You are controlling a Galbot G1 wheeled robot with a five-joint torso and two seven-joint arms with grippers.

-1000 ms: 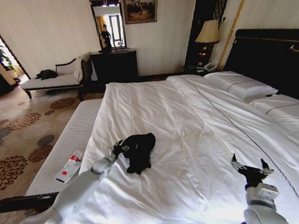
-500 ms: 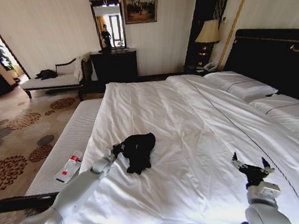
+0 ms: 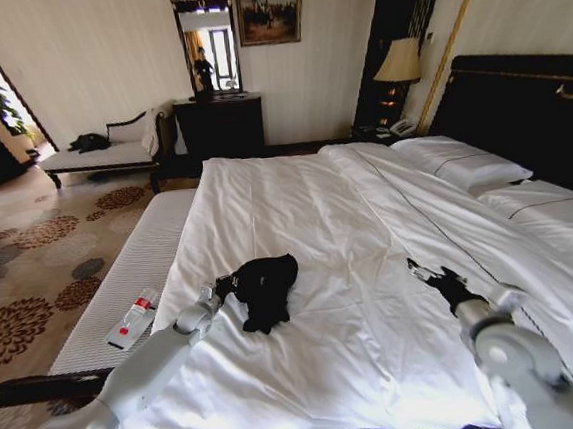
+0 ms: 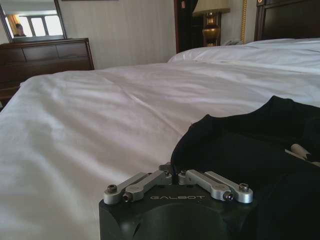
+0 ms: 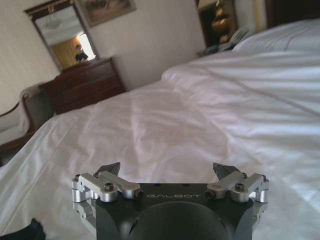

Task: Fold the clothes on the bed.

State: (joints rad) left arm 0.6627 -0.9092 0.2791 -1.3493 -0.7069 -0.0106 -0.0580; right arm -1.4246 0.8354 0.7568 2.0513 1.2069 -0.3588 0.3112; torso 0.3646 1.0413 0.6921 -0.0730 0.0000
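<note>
1. Where it lies crumpled on the bed (image 3: 371, 267), the black T-shirt (image 3: 265, 289) is a small heap.
2. Left gripper (image 4: 172, 175) pinches its edge.
3. Right gripper (image 5: 167, 172) hovers, jaws spread.
4. Floral carpet (image 3: 31, 277) lies beside.

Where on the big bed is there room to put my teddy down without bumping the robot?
Plenty of bare white bed lies between the crumpled black T-shirt and the pillows. The near end, between the two arms, is bare too. It is crowded beside the shirt, where the left hand is shut on its edge, and where the open right hand hovers.
</note>
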